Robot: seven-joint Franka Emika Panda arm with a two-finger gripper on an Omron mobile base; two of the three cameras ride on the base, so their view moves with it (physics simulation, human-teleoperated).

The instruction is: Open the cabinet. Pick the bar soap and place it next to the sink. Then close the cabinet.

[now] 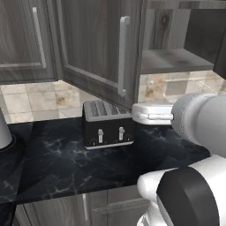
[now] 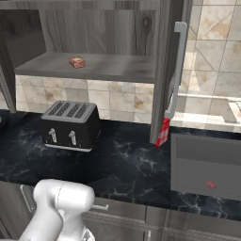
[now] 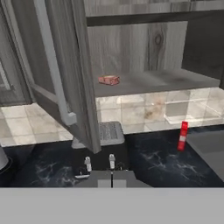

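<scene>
- Arm: white Franka with dark joints, raised at about toaster height over the front of the counter; in the left base view the forearm runs level from the right edge toward the cabinet, wrist and hand pointing at the open shelf.
- Gripper [image 3: 112, 176]: seen in the hand view as two small tips pressed together, holding nothing; it hangs in front of the toaster, clear of the cabinet.
- Cabinet [image 2: 101, 66]: dark wood-grain wall unit, both doors swung open; the left door [image 1: 99, 44] stands out over the toaster, its silver bar handle [image 1: 123, 55] facing the room.
- Bar soap [image 2: 77, 62]: small tan-pink block lying on the pale grey shelf, toward its left part, well above the toaster.
- Toaster [image 2: 70, 125]: black, four slots, two levers in front, standing on the black marbled countertop [image 2: 127, 164] below the shelf.
- Box [image 2: 163, 132]: slim, red and white, upright on the counter just below the right door's edge.
- Sink [image 2: 207, 167]: dark grey basin at the right, just beside the box.
</scene>
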